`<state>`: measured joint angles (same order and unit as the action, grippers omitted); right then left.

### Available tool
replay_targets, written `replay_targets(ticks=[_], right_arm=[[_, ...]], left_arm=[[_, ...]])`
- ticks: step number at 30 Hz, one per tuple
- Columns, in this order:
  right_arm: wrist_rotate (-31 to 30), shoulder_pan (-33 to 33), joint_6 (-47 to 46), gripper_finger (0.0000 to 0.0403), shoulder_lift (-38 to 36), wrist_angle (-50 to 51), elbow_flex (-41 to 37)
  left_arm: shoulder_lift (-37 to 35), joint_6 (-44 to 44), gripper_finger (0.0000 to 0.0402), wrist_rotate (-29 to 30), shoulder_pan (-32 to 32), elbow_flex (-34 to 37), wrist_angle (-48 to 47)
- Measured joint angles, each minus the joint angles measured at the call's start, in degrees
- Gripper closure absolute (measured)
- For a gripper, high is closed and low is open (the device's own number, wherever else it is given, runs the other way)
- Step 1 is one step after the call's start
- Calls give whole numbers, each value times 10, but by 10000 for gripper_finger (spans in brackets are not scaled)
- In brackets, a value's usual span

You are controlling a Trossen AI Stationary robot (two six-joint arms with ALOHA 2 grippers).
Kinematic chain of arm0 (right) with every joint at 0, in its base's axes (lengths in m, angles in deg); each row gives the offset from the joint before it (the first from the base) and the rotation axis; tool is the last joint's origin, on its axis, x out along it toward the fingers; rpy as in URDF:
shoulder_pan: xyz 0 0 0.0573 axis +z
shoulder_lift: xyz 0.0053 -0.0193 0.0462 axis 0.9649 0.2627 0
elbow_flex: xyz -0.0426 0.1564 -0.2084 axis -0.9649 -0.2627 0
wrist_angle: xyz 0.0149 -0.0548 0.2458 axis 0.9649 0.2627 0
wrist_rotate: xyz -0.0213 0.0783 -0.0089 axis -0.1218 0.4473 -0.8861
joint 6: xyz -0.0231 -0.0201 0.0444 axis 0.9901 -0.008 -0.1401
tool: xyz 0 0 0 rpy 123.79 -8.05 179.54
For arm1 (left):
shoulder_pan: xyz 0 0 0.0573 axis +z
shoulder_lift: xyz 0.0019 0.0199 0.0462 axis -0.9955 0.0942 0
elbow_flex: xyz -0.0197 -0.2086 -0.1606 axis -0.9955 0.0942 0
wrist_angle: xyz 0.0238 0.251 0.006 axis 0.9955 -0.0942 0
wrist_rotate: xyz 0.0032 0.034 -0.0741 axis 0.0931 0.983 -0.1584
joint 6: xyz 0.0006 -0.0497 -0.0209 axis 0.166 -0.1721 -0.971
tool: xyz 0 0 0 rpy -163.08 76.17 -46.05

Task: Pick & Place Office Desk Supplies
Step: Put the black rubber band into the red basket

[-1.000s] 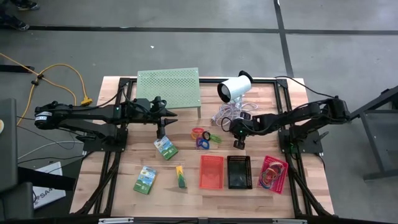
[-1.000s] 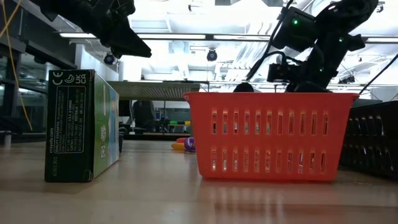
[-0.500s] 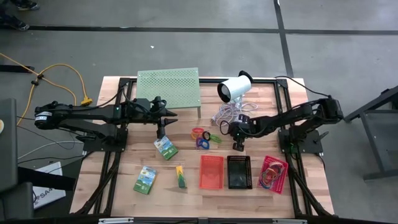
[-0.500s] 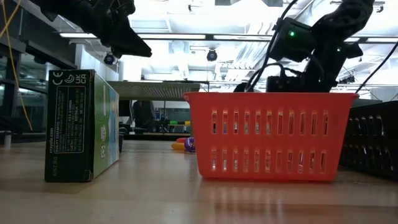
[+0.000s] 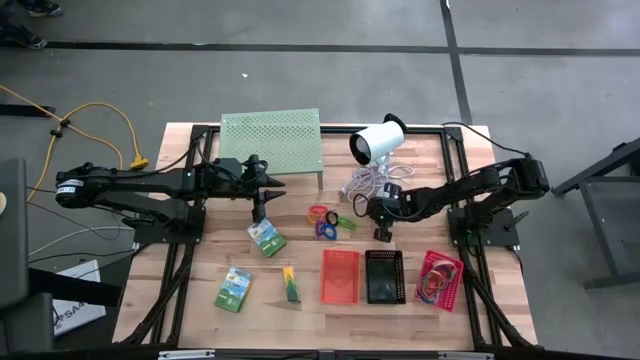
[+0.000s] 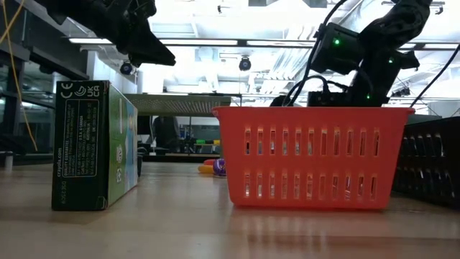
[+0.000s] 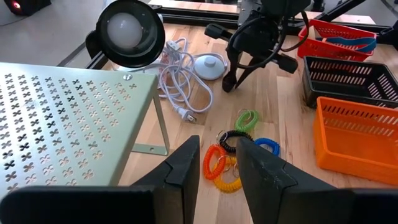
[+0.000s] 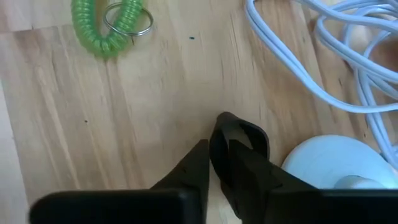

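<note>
Two flat green packs [image 5: 266, 237] [image 5: 232, 289] [image 5: 289, 285] lie and a yellow-and-green box stands upright on the wooden table. Coiled loops in orange, yellow, black, blue and green [image 7: 233, 146] lie at mid-table. Near the front edge a red basket [image 5: 339, 275], a black basket [image 5: 384, 277] and a pink basket [image 5: 440, 280] with coloured bands stand in a row. My left gripper [image 7: 214, 162] hangs open above the table, left of the loops. My right gripper [image 8: 214, 140] is closing and points steeply down at bare wood between a green loop [image 8: 112, 25] and a white puck [image 8: 329, 162], with a small black looped thing between its fingers. My right gripper has its fingertips [image 8: 239, 130] closing on the black looped thing beside the white puck, coming from above and slanting in from the table's right. I cannot tell whether they touch the table.
A pale-green perforated stand [image 5: 270, 140] stands at the far left. A white cylinder device [image 5: 377, 142] lies beside it, its white cable [image 5: 362, 185] coiled just behind my right gripper. Black frame rails run along both table sides.
My right arm has dipped slightly lower toward the table, and its gripper stays over the same spot beside the cable.
</note>
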<state>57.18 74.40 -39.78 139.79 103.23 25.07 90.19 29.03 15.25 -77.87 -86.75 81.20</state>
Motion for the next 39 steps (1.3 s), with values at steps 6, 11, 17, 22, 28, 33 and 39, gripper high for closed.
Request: replay_targets(ticks=[6, 11, 17, 22, 28, 33, 39], right_arm=[[0, 0, 9, 396, 0, 0, 0], [1, 0, 9, 399, 0, -2, 0], [1, 0, 11, 400, -23, -1, 0], [-3, 0, 11, 400, -84, 3, 0], [-3, 0, 2, 400, -165, 7, 0], [-9, 11, -4, 400, -181, 21, 0], [-10, 47, -54, 400, -191, 38, 0]], left_arm=[[0, 0, 300, 0, 0, 0, 0], [0, 0, 300, 0, 0, 0, 0], [0, 0, 300, 0, 0, 0, 0], [0, 0, 300, 0, 0, 0, 0], [0, 0, 300, 0, 0, 0, 0], [0, 0, 300, 0, 0, 0, 0], [0, 0, 300, 0, 0, 0, 0]])
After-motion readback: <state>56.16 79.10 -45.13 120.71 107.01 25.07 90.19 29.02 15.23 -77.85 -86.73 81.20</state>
